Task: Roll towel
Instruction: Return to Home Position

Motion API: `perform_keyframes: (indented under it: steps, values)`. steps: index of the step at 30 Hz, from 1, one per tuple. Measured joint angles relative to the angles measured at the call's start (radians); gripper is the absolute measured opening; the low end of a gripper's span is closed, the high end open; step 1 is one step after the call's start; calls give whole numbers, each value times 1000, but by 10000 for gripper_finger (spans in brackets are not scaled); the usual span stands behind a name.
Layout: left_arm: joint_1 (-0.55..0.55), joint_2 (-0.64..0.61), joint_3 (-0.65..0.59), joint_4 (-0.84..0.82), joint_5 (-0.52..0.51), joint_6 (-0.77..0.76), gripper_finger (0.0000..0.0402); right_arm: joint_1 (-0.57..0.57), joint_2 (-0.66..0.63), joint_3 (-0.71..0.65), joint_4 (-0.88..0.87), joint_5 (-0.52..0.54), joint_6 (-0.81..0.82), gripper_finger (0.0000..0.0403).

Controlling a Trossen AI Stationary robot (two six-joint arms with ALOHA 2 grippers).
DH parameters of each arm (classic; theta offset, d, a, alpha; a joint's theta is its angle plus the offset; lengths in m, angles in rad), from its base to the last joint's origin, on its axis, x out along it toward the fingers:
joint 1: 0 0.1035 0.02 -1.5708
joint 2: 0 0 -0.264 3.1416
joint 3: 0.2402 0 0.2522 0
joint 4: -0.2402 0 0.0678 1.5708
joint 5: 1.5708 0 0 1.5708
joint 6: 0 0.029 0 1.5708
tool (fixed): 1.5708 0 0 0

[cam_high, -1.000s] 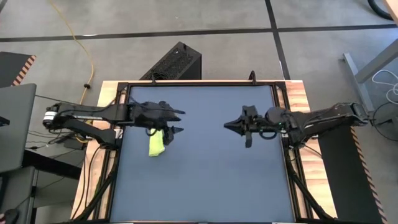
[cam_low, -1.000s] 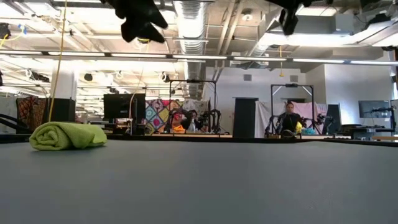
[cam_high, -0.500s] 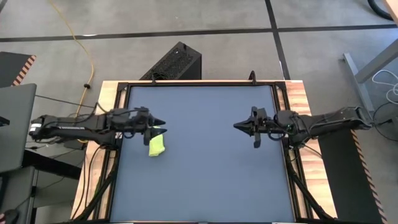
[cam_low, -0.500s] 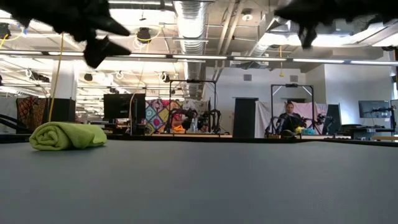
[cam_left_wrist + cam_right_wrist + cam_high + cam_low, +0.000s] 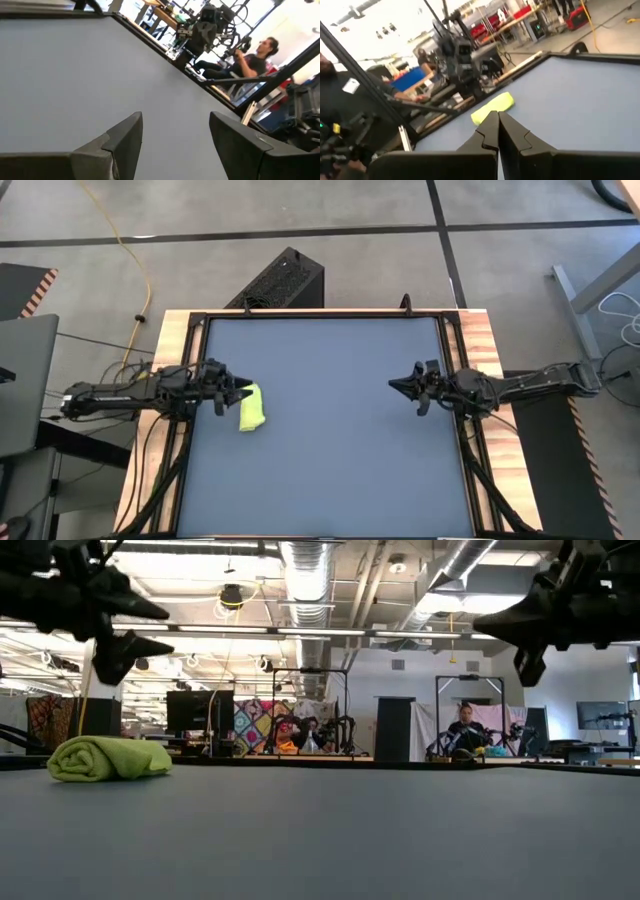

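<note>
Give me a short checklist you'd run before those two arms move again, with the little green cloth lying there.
1. Towel rolled: ok; it lies as a roll on the left part of the table.
2. Left gripper free of the towel: ok; fingers open, nothing between them, raised above the roll.
3. Right gripper empty: ok; shut on nothing, raised over the table's right side.
4. Person away from the arms: ok; seated in the room beyond the table.
5. Roll will hold by itself: cannot tell; its loose end is not visible.
</note>
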Motion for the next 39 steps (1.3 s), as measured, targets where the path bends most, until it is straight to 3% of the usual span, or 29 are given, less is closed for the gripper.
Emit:
perform_keyframes:
  steps: [10, 39]
  values:
    - [0, -174, -101, -8, 6, -47, 219, -40, -102, -46, -19, -1, -34, 23]
    - [0, -168, -101, -11, 16, 13, 219, -41, -119, -46, -106, -4, -34, 25]
